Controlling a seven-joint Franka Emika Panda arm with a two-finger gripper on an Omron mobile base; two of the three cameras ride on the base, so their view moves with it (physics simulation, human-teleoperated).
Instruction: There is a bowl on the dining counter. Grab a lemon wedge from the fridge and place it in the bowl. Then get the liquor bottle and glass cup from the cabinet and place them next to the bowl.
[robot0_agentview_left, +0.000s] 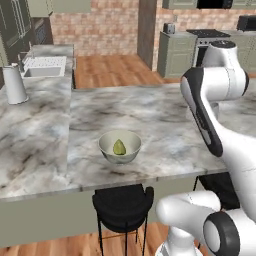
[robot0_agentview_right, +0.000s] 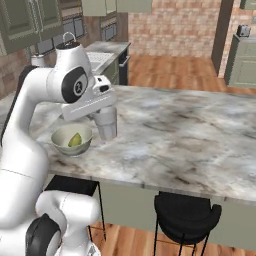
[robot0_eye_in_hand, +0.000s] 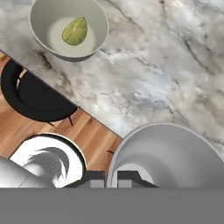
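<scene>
A pale bowl (robot0_agentview_left: 120, 146) (robot0_agentview_right: 72, 139) (robot0_eye_in_hand: 69, 29) stands near the front edge of the marble dining counter (robot0_agentview_left: 165, 125) (robot0_agentview_right: 175, 135). A green-yellow lemon wedge (robot0_agentview_left: 119, 147) (robot0_agentview_right: 75, 140) (robot0_eye_in_hand: 75, 31) lies inside it. My gripper (robot0_agentview_right: 103, 115) (robot0_eye_in_hand: 112, 179) is shut on the rim of a glass cup (robot0_agentview_right: 106, 124) (robot0_eye_in_hand: 168, 153). The cup hangs upright, high above the counter, well to the right of the bowl and apart from it. The liquor bottle is out of view.
Black stools (robot0_agentview_left: 123, 204) (robot0_agentview_right: 187, 216) stand under the counter's front edge. A white jug (robot0_agentview_left: 14, 85) sits at the far left, with a sink (robot0_agentview_left: 44, 67) behind it. Green cabinets and a stove (robot0_agentview_left: 210, 35) line the far wall.
</scene>
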